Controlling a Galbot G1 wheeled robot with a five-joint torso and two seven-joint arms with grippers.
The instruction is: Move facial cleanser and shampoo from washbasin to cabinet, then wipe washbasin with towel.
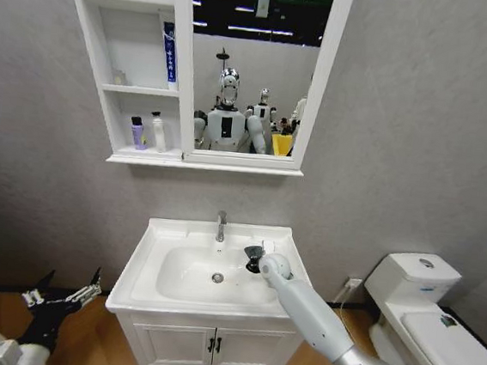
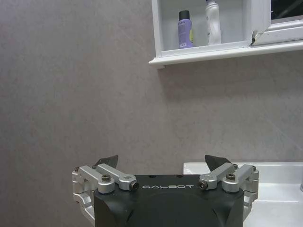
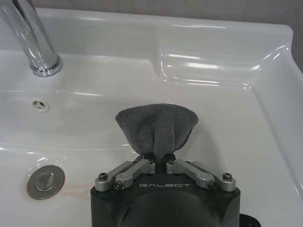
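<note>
The white wall-mounted cabinet (image 1: 142, 69) with three open shelves holds, in its lowest compartment, a purple bottle with a black cap (image 1: 136, 133) and a white bottle (image 1: 158, 131) side by side. The white ceramic washbasin (image 1: 154, 260) with its chrome tap (image 1: 220, 226) has an oval bowl. The right gripper (image 3: 160, 158) hangs over the bowl's right side, fingers clenched on the dark grey towel (image 3: 157, 125), which bunches out beyond the fingertips. The left gripper (image 2: 161, 163) waits low, left of the basin, fingers spread and holding nothing.
</note>
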